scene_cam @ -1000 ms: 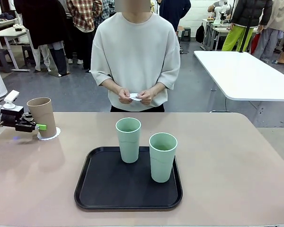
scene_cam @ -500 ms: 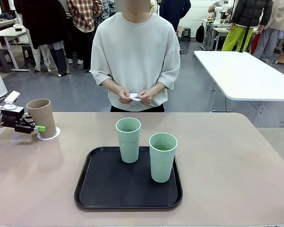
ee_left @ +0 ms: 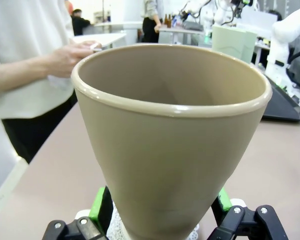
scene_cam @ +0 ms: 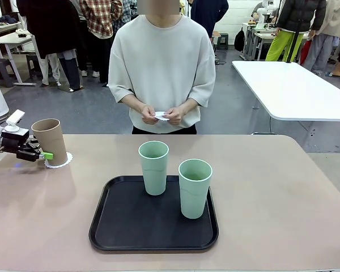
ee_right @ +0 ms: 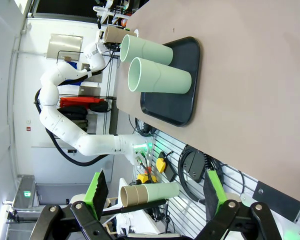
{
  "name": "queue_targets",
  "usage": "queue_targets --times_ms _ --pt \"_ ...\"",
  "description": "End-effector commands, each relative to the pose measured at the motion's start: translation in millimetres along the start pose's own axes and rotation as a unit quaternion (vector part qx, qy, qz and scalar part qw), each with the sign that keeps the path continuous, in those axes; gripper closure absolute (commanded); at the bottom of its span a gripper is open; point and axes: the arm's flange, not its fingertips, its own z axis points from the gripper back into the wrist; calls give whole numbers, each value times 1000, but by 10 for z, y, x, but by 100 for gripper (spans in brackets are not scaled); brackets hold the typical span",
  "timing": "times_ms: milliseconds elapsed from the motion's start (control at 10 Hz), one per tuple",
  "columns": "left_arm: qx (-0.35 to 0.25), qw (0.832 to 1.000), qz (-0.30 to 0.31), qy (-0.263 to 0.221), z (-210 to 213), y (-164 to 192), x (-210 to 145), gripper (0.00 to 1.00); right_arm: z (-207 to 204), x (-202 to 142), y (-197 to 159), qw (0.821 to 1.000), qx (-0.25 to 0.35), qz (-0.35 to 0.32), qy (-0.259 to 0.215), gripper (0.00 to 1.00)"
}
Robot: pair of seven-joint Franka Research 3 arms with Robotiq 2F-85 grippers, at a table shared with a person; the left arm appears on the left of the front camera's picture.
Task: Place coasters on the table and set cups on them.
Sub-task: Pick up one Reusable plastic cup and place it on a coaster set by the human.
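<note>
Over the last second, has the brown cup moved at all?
Yes, slightly. In the front view the rim of the brown cup has sunk and shifted a touch to picture left against the coaster beneath it, which stays put.

Left hand [scene_cam: 45,153] slightly farther back, jaws wider around the tan cup [scene_cam: 50,139].

Tan cup [scene_cam: 49,140] upright on coaster [scene_cam: 67,159], mint cups [scene_cam: 153,168] on tray [scene_cam: 101,226]

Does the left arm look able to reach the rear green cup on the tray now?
Probably yes, but not directly: the left tool has the brown cup between its fingers and must back away first. Then bare table lies toward the rear green cup.
</note>
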Motion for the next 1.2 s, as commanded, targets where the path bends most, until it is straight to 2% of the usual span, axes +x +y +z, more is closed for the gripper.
queue_targets --times_ms 0,200,500,1000,1100 --pt "-3 1000 -3 20 9 70 -1 0 3 17 -6 1000 11 8 -4 0" --pt "3 999 -4 37 28 119 -24 0 3 17 -6 1000 11 8 -4 0" --pt "18 994 -17 105 153 116 19 0 3 17 -6 1000 11 8 -4 0" --pt "61 979 -43 188 581 -166 388 0 3 17 -6 1000 11 8 -4 0" --pt "76 971 -41 224 691 -294 549 0 3 17 -6 1000 11 8 -4 0"
